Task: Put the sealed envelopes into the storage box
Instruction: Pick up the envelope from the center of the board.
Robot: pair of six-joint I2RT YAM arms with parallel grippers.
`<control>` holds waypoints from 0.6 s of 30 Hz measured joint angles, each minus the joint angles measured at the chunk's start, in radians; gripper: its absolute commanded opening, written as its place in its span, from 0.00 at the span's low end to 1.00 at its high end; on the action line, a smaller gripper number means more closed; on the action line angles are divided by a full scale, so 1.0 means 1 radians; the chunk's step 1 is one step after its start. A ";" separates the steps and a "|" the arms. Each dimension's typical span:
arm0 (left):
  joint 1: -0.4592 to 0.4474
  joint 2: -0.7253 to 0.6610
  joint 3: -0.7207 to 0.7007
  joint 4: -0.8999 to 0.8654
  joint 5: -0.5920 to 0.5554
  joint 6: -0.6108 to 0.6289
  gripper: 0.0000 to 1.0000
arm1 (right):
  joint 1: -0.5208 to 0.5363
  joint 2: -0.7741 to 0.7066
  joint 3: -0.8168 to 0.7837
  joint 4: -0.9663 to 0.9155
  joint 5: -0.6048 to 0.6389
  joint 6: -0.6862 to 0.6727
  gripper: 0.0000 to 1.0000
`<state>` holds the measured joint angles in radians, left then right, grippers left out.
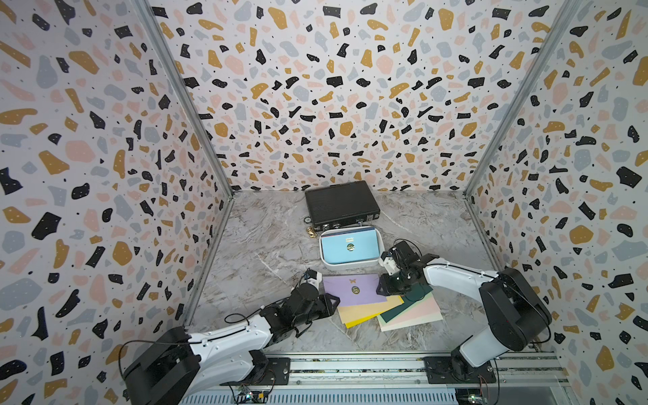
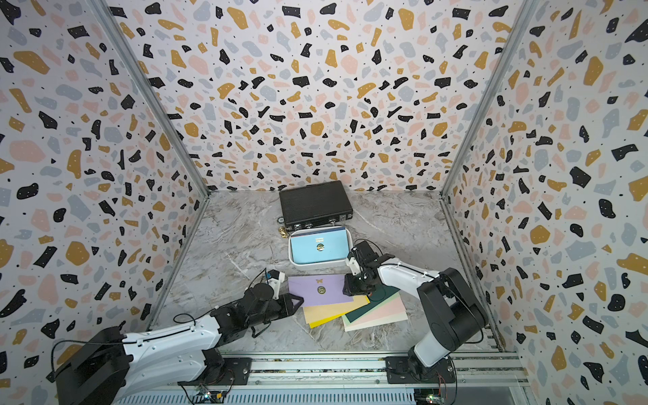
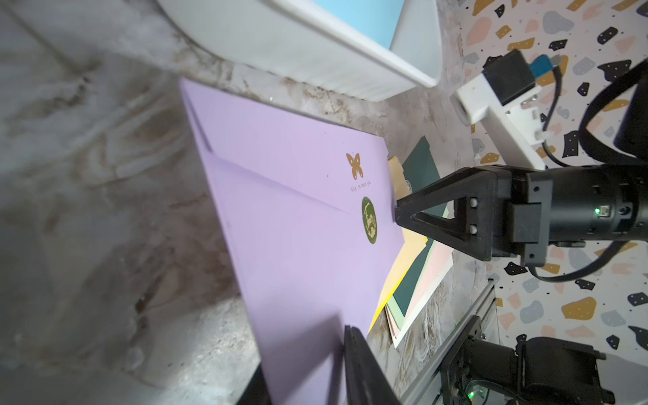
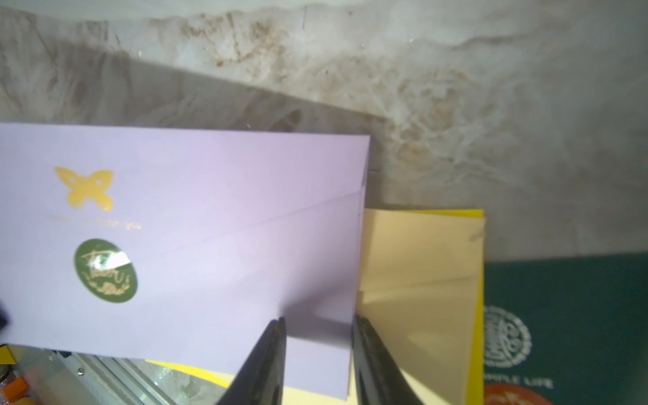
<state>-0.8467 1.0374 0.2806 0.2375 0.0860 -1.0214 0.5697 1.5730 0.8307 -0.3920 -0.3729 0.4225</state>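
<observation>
I see a black briefcase [image 1: 342, 205] lying shut and flat at the middle of the frame in both top views, close to the back wall, with metal latches on its near edge. Just by its lower left corner lie a small round disc [image 1: 307, 219] and a little gold object [image 1: 311, 230] that is too small to identify. The grey marble tabletop [image 1: 266, 252] carries everything. Terrazzo-patterned walls [image 1: 315, 87] enclose three sides, and an aluminium rail [image 1: 350, 368] runs along the bottom edge.
</observation>
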 measured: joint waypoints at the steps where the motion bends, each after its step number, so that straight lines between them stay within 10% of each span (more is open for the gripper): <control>1: 0.004 -0.016 0.010 -0.025 -0.002 0.011 0.12 | 0.000 -0.002 0.000 -0.001 -0.002 -0.005 0.37; 18: 0.029 -0.459 0.341 -0.565 0.061 0.691 0.00 | 0.051 -0.389 0.171 -0.050 -0.112 -0.307 0.58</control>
<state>-0.8181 0.5785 0.6220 -0.3275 0.1471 -0.3302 0.6212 1.1843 1.0019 -0.4419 -0.4850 0.1150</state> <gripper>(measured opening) 0.048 0.560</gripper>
